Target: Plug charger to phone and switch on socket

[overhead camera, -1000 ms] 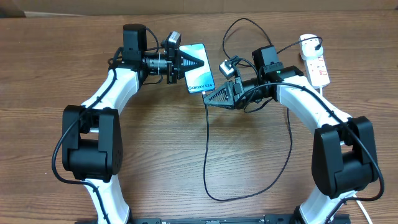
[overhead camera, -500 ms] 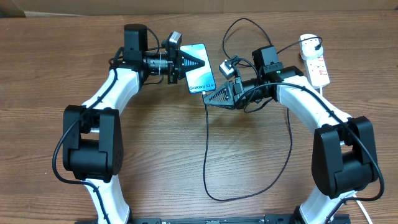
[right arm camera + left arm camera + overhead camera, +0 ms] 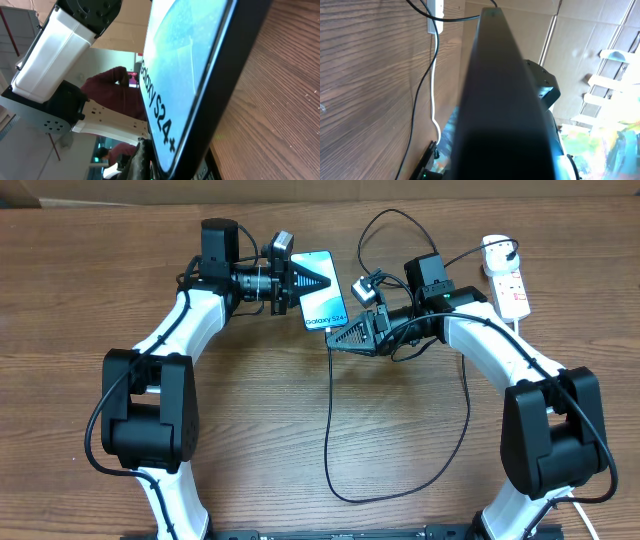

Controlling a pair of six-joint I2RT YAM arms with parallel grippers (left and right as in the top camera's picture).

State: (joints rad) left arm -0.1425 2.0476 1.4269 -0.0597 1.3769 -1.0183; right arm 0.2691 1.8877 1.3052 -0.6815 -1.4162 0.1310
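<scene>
- Your left gripper [image 3: 305,278] is clamped on the top end of the phone [image 3: 326,305], with the fingers lying across the screen.
- The phone is at the back centre of the table [image 3: 260,430], between the two grippers. Its screen is lit and its bottom edge points toward your right arm.
- In the right wrist view the phone [image 3: 180,75] looks tilted up off the wood rather than lying flat.
- The left wrist view shows mostly the dark edge of the phone [image 3: 500,100], so it adds little.
- Your right gripper [image 3: 338,338] is right at the phone's bottom edge. Its fingers are closed.
- The black cable [image 3: 330,420] comes out at that gripper's tip, loops down the table and runs back up toward the socket strip [image 3: 513,292].
- The cable tip itself is hidden, so I can't tell if it is seated in the port.
- The plug [image 3: 497,250] sits at the head of the socket strip at far right and looks already pushed in.
- My read: you're on step one, the insertion, unconfirmed.
- What's left is to confirm the tip is seated, let go, then press the switch. Neither gripper is near the strip, and I can't read the switch position.
</scene>
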